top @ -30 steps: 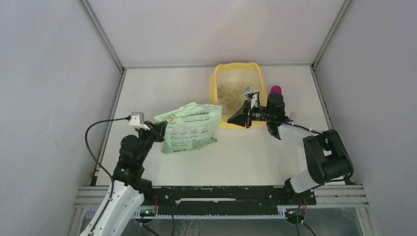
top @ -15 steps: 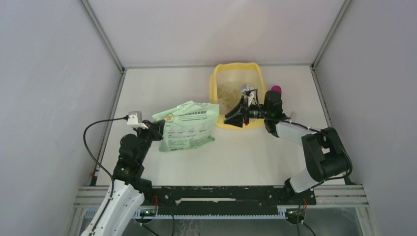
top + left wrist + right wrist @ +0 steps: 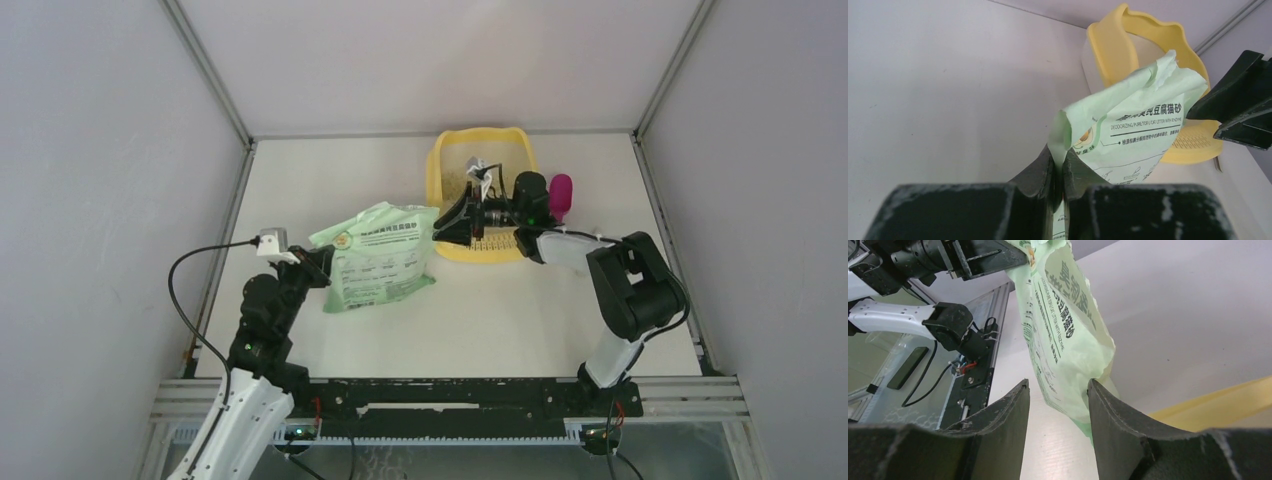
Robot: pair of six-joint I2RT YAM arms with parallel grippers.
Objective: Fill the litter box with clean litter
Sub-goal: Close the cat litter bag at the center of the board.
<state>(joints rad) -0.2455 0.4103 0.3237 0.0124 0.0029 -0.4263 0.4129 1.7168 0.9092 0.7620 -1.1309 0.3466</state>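
One yellow litter box point(image 3: 433, 178) sits at the far side of the table point(image 3: 330, 180), right of centre, with a thin layer of tan litter point(image 3: 456, 186) inside; one magenta scoop point(image 3: 561, 192) lies just beside its right wall. One light green bag point(image 3: 1133, 125), printed "DEODORIZING PURE TOFU CAT LITTER WITH ENZYME" below Chinese characters, stands just beside the box's near-left corner. Two grippers: the left gripper point(image 3: 1058, 161) is clenched on the bag's left edge, and the right gripper point(image 3: 1058, 390) is partly open at the bag's other top corner.

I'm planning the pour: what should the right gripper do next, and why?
Probably close the right gripper on the bag. Its fingers are open with the bag's corner seemingly between them, and the left gripper pinches the other side; two grips seem needed to tip it into the litter box.
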